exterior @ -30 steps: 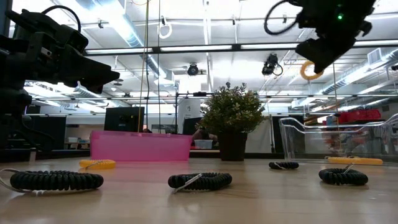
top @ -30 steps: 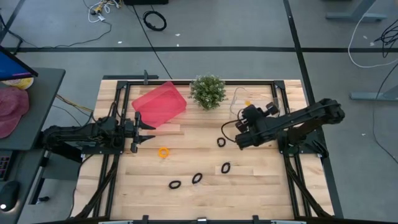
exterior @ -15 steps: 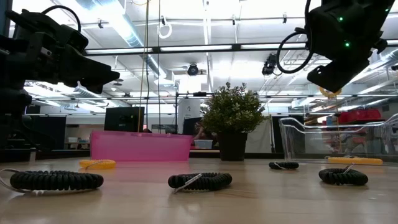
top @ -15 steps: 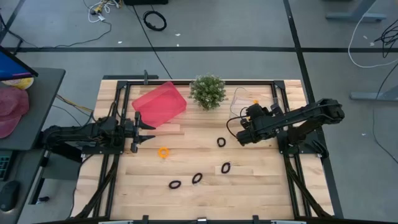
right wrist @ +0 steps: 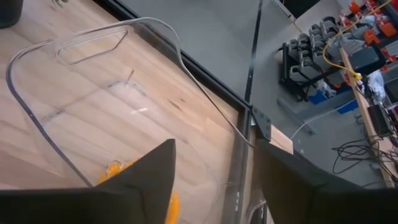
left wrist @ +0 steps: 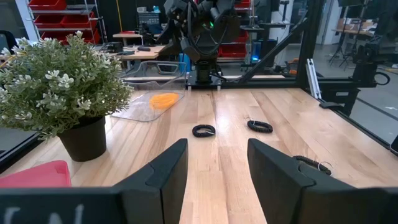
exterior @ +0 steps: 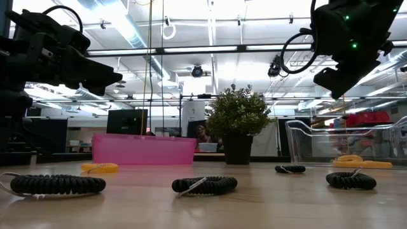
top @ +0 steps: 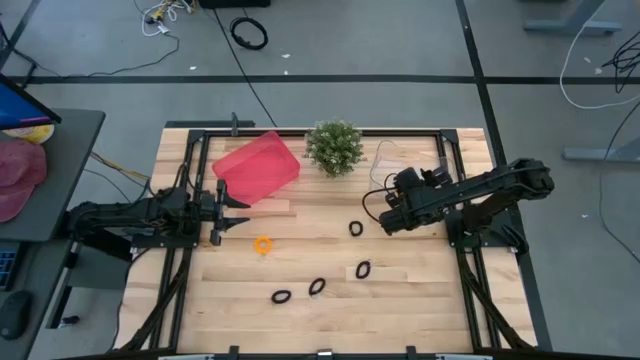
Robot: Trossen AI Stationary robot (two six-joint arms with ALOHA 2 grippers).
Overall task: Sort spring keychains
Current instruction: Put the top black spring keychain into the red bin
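I am reaching over a wooden counter [top: 330, 270], both arms stretched inward. My right jaws [right wrist: 214, 180] are standing wide above the clear bin [right wrist: 74, 106], orange keychains [right wrist: 134, 180] lying inside. My left jaws [left wrist: 214, 168] are gaping empty near the pink bin [top: 256, 167]. Four black keychains [top: 361, 269] and one orange keychain [top: 263, 244] are lying mid-counter. On my left wrist, only "N" is legible.
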